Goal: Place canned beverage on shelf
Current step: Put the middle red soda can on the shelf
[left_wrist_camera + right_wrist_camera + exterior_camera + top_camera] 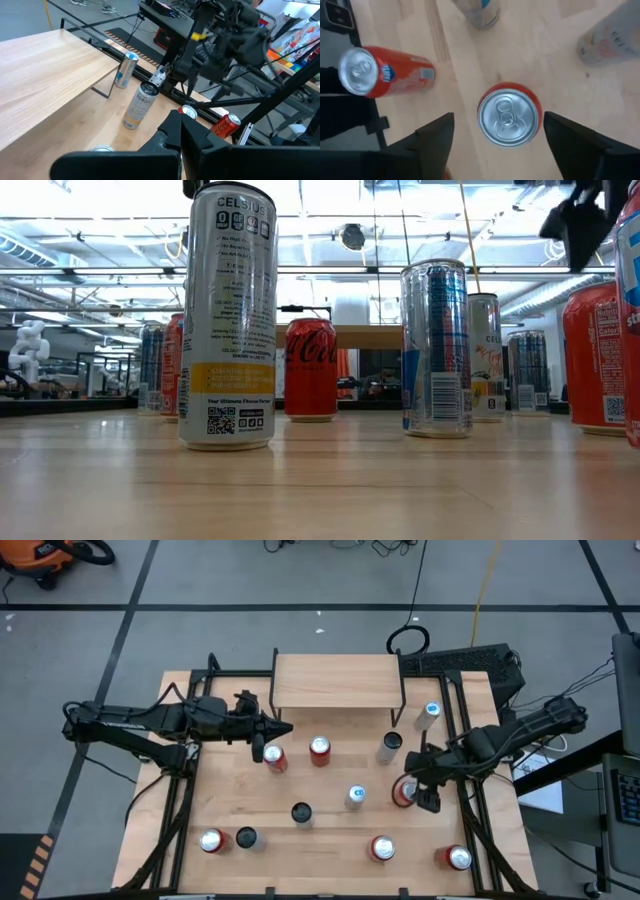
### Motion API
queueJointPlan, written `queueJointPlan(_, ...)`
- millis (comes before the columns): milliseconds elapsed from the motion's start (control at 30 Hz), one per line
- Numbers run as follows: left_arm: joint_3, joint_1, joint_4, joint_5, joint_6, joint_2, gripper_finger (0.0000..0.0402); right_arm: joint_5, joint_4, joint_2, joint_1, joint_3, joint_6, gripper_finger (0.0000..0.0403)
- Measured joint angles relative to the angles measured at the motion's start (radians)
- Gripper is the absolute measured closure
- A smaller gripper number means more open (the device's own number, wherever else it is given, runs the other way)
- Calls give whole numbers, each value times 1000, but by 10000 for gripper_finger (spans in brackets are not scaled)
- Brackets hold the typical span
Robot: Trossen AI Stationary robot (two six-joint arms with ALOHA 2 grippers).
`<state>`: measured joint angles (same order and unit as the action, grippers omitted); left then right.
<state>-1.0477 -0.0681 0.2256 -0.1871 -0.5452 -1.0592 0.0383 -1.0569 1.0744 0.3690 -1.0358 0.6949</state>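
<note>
Overhead, my right gripper (412,790) hung above a red can (403,792) near the right edge of the pale, straight-grained wooden tabletop (330,860). Seen from my right wrist, its two dark, wedge-shaped fingers (436,136) stood spread wide on either side of that can (509,117), clear of its walls; the circular brushed-aluminium lid and pull tab faced upward. Another red can (382,74) stood near it, close to the table's edge.

My left gripper (272,730) waited with its dark fingers pressed together, holding nothing, just before the shelf (336,681), beside a red can (273,757). The shelf, a rectangular light-wood board on thin black metal legs, stood at the far middle of the table with its top bare.

Other cylinders stood upright across the table: a red Coca-Cola can (311,369), a tall white Celsius can (228,318), a silver-and-blue can (436,348), and a black-topped can (301,812). From my left wrist, a slim white can (140,106) and a blue-and-silver can (125,70) stood beside the shelf's (45,75) smooth edge.
</note>
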Motion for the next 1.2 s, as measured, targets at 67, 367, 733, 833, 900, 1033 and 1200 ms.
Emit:
queueJointPlan(67, 0, 0, 0, 0, 0, 0, 402, 17, 14, 0, -3, 25, 1, 93)
queueJointPlan(367, 0, 0, 0, 0, 8, 0, 402, 15, 77, 4, -3, 94, -6, 62)
queueJointPlan(733, 0, 0, 0, -8, 8, -2, 402, 15, 142, 9, -3, 171, -13, 61)
queueJointPlan(833, 0, 0, 0, -9, 8, -2, 402, 15, 175, 9, -3, 194, -27, 61)
queueJointPlan(900, 0, 0, 0, -9, 7, -2, 402, 13, 189, 9, -3, 209, -32, 61)
queueJointPlan(1033, 0, 0, 0, -10, 1, -2, 402, 15, 222, 10, -3, 242, -53, 62)
queueJointPlan(1200, 0, 0, -6, -8, 0, -2, 402, 15, 229, 10, -3, 258, -65, 63)
